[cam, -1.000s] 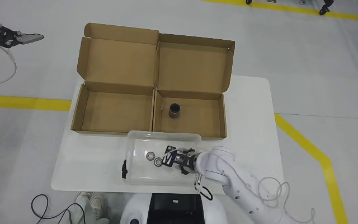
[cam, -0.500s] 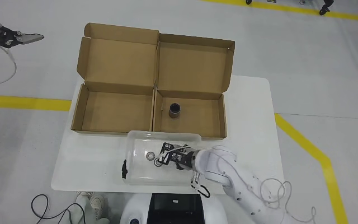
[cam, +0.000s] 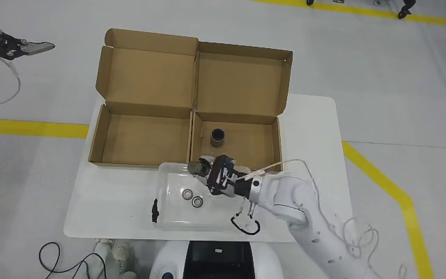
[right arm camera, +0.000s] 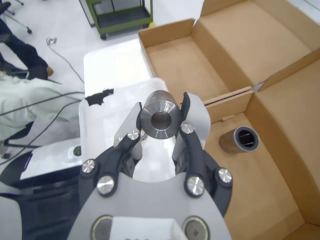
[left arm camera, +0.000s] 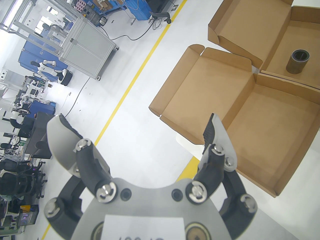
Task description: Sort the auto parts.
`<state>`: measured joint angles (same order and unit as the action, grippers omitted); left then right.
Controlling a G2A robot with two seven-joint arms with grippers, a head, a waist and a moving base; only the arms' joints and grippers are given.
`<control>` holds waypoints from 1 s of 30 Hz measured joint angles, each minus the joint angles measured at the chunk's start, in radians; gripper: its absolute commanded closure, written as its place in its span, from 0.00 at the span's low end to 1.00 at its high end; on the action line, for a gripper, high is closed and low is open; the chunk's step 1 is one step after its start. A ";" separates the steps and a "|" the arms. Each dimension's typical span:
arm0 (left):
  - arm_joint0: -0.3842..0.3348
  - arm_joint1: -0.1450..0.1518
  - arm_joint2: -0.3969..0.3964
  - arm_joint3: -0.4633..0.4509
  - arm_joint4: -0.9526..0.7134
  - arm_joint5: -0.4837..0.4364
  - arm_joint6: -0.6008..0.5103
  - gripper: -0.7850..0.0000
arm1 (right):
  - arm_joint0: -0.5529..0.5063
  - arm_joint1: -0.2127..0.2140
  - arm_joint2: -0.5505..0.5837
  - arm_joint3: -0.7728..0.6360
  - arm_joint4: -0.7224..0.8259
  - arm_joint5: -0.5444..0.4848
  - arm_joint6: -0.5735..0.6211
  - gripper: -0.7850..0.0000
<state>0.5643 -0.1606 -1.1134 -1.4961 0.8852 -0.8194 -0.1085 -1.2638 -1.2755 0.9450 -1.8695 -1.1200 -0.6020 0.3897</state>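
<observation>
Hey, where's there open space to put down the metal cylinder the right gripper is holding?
The left box floor is bare. The right box is bare apart from the dark sleeve near its left wall. The clear bin is crowded: two rings and the right gripper with the metal cylinder above its far edge.

Left gripper (left arm camera: 136, 126) is held with fingers spread wide above the floor. Nearer cardboard box (left arm camera: 262, 131) lies open, touching the farther cardboard box (left arm camera: 303, 33), which contains an upright dark metal sleeve (left arm camera: 297, 61).

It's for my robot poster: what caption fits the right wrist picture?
Right end effector holding a shiny metal cylinder, with another cylinder part already sitting in the cardboard box.
</observation>
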 measured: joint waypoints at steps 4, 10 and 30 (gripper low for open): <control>0.000 0.000 0.000 0.000 0.000 0.000 0.000 0.00 | -0.003 0.003 0.030 0.007 0.042 -0.055 -0.134 1.00; 0.000 0.000 0.000 0.000 0.000 0.000 0.000 0.00 | 0.010 0.007 0.061 0.027 0.044 -0.128 -0.295 1.00; 0.000 0.000 0.000 0.000 0.000 0.000 0.000 0.00 | 0.108 -0.002 0.060 -0.052 -0.071 0.029 -0.214 1.00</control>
<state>0.5643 -0.1606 -1.1134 -1.4961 0.8852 -0.8194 -0.1085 -1.1561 -1.2776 1.0053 -1.9220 -1.1905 -0.5730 0.1760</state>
